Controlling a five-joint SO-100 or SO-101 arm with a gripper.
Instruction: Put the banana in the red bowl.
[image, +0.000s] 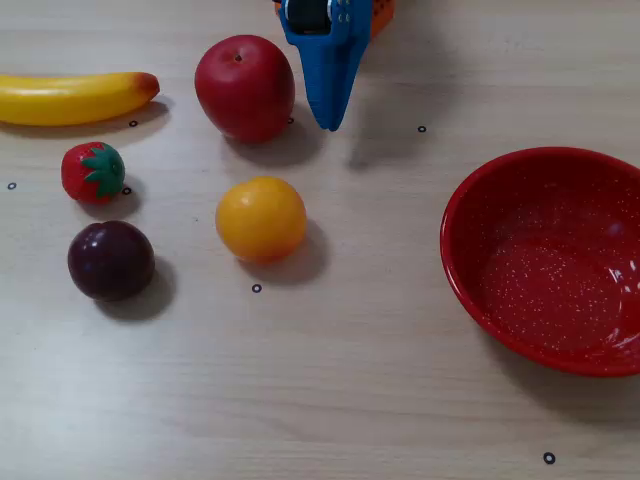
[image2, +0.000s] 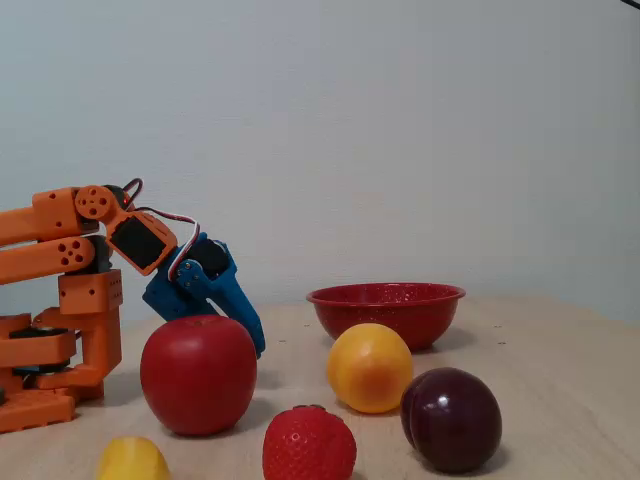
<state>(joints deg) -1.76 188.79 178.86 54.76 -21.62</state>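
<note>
Banana (image: 70, 97) lies on its side at the upper left edge of the downward-looking fixed view, cut off by the left border, its orange-red tip pointing right toward a red apple (image: 245, 87). Only its yellow end (image2: 132, 460) shows at the bottom left of the low side-on fixed view. Below it in the top-down frame sit a strawberry (image: 93, 172) and a dark plum (image: 111, 260), with an orange fruit (image: 261, 218) near the centre. Red bowl (image: 545, 258), speckled white inside, sits empty at the right edge, well apart from the banana, on the pale wooden table (image: 320, 400). Blue gripper (image: 330, 118) enters from the top centre, pointing down just right of the apple, holding nothing; its fingers look pressed together in one narrow point. From the side, the gripper (image2: 256, 346) angles down behind the apple, on the orange arm (image2: 60, 250) at the left
</note>
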